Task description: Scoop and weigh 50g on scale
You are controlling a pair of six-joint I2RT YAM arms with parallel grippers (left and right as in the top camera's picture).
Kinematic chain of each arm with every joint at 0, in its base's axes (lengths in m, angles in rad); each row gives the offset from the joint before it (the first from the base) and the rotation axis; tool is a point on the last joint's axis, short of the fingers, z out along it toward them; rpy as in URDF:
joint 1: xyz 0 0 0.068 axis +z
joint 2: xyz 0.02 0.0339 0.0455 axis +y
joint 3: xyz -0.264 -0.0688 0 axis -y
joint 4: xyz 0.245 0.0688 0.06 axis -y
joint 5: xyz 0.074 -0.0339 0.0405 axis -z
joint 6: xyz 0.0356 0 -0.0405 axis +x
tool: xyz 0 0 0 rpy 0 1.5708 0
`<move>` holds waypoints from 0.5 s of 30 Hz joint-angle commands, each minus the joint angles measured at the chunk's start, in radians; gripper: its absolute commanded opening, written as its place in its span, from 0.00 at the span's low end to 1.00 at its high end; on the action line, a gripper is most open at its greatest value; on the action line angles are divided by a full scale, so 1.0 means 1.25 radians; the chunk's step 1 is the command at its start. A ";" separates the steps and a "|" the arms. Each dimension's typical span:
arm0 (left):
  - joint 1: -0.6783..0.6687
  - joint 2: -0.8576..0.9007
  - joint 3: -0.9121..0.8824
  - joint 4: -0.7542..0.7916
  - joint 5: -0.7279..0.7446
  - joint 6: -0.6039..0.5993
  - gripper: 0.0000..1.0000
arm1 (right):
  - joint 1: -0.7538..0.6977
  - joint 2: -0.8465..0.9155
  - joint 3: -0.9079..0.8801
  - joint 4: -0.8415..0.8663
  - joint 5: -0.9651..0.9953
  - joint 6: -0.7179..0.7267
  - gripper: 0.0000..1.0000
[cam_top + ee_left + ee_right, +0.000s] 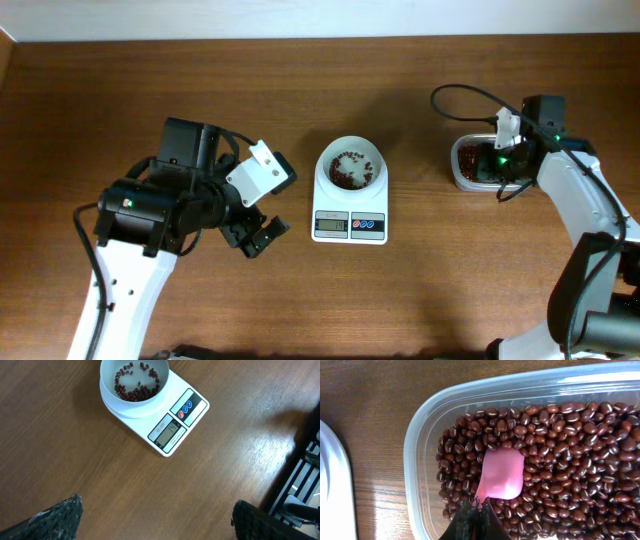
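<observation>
1. Your right gripper [479, 512] was clenched on the handle end of a pink scoop [501, 476], with the thin pink stem pinched between its dark fingers.
2. The scoop's blade lay down among the beans [570, 460] in a clear plastic tub [422, 470], toward the tub's left end as your right wrist camera saw it. Beans pressed against its edges, and its upper face showed bare pink.
3. That tub held the main heap of beans, packed thick enough to hide most of its floor.
4. The tub sat on the table [120, 80] at the right side, well apart from the scale [349, 226]. Your right arm reached over it from the near right.
5. The scale stood near the middle of the table, with its display and its red and blue buttons facing the near edge.
6. The white bowl [350, 148] on top of the scale held a thin patch of beans. They covered only part of its floor, and white showed around them.
7. The display showed 14.
8. Your left gripper [255, 233] was released, jaws spread wide and holding nothing. It hung over bare wood near the scale, on its left.
9. In your left wrist camera the two dark fingertips [55, 517] sat in the bottom corners, with the scale ahead of them at the top of the view.
</observation>
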 commanded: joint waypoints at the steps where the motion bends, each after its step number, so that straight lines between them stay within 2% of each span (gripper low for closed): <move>1: 0.005 -0.002 -0.002 0.001 0.009 0.012 0.99 | -0.003 0.025 -0.008 -0.013 -0.033 0.009 0.04; 11: 0.005 -0.002 -0.002 0.001 0.009 0.012 0.99 | -0.072 -0.105 0.024 -0.061 -0.044 0.009 0.04; 15: 0.005 -0.002 -0.002 0.001 0.009 0.012 0.99 | -0.094 -0.113 0.025 -0.060 -0.081 0.009 0.04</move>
